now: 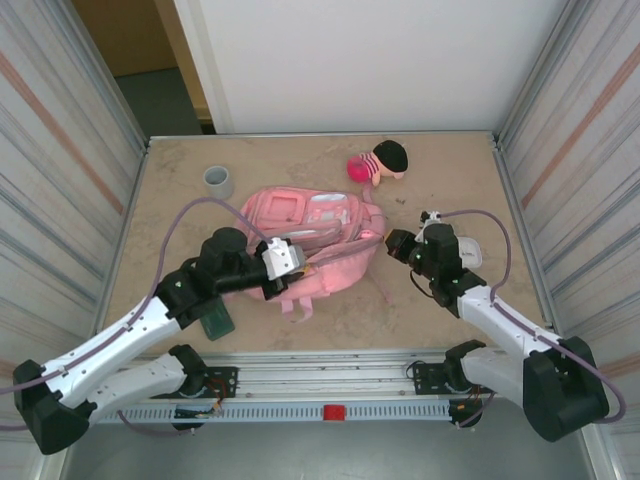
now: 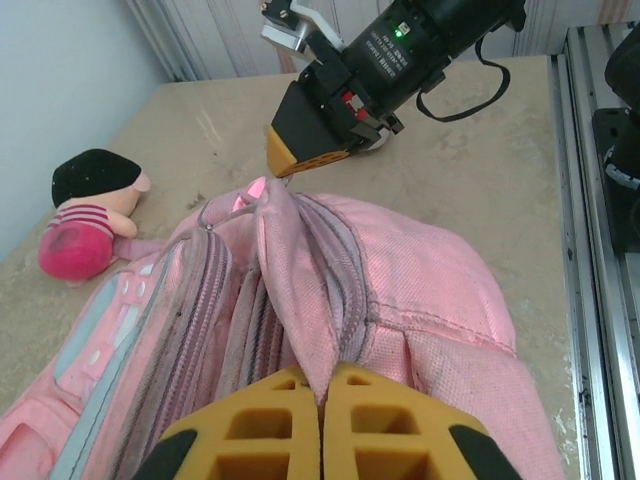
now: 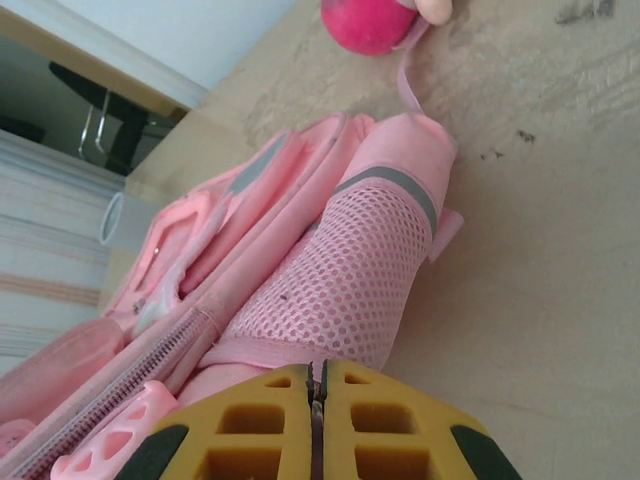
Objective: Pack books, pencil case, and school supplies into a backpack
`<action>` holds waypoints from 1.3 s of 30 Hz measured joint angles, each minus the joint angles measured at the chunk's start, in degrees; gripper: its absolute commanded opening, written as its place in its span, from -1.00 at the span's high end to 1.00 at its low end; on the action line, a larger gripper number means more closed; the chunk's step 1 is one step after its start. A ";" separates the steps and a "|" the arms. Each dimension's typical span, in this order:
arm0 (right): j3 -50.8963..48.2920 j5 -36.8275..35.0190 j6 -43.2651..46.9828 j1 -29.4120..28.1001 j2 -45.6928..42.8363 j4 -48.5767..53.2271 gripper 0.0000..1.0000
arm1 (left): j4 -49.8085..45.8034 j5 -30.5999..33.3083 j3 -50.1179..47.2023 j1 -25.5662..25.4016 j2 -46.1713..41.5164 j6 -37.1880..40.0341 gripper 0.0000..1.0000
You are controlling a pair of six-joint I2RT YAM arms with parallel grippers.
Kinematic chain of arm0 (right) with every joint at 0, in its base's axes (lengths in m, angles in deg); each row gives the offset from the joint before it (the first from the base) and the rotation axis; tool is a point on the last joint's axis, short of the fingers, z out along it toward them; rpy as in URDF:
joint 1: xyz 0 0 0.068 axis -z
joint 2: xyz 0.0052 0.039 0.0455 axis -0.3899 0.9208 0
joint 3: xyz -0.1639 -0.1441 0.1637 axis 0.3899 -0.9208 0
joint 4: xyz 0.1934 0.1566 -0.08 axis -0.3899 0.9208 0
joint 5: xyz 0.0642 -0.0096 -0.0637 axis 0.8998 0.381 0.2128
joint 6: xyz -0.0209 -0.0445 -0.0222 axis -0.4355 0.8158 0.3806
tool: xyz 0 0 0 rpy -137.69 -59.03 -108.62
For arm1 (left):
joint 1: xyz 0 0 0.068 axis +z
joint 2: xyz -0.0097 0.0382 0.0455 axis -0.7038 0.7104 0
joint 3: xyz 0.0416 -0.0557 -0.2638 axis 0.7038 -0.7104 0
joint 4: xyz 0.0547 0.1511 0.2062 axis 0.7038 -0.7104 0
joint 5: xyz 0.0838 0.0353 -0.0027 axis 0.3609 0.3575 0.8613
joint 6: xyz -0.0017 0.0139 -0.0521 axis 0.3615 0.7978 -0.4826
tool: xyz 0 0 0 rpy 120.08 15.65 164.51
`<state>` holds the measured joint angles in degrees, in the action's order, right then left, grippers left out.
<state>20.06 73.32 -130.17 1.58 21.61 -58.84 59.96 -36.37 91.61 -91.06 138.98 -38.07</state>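
Backpack (image 1: 330, 228): between the 2 grippers
Left gripper (image 2: 322, 388): closed, pinching a backpack fold
Right gripper (image 3: 314, 382): closed, tip against backpack

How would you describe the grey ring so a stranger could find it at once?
Start at the big pink backpack. Just beyond its far left corner stands a short grey ring, hollow in the middle. Unlike the pink-and-black plush doll to its right, it is plain grey and round.

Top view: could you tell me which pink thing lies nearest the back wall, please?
The small doll with black hair; the big backpack lies farther from it.
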 measured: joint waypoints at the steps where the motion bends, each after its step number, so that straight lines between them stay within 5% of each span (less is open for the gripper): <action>1: 0.42 -0.04 0.02 0.13 0.04 0.31 0.36 | 0.33 -0.04 0.15 0.00 0.37 -0.09 0.91; 4: 1.88 -1.75 1.44 1.40 -0.74 4.24 -0.05 | 1.60 -0.31 0.76 -0.20 1.90 -0.52 0.26; 7: 3.34 -2.36 3.39 1.99 -4.61 10.27 -0.22 | 4.24 0.26 2.78 -0.81 3.48 -2.32 -0.15; 14: 9.35 0.24 7.23 1.99 -12.76 21.73 -0.42 | 3.96 6.97 5.44 0.90 4.02 -10.95 -0.48; 28: 3.39 10.58 5.57 -6.45 0.44 24.13 -0.49 | -0.02 15.30 -11.54 22.84 6.21 -43.69 -0.46; 33: 3.34 12.70 4.33 -6.56 10.62 18.69 -0.48 | 1.75 15.96 -15.43 24.52 11.23 -49.18 -0.42; 35: 3.34 13.68 4.15 -6.86 14.16 15.98 -0.30 | 3.56 15.87 -16.31 24.52 13.16 -50.38 -0.29; 37: 3.50 14.49 3.98 -7.37 17.16 14.01 0.17 | 5.86 15.30 -17.07 24.52 14.62 -51.63 -0.05; 39: 4.11 14.67 3.56 -8.00 18.82 12.76 0.42 | 7.56 14.29 -17.53 24.52 15.30 -52.57 0.28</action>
<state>24.17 87.98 -126.60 -6.41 40.43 -46.08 67.52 -22.08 74.09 -66.53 154.28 -90.64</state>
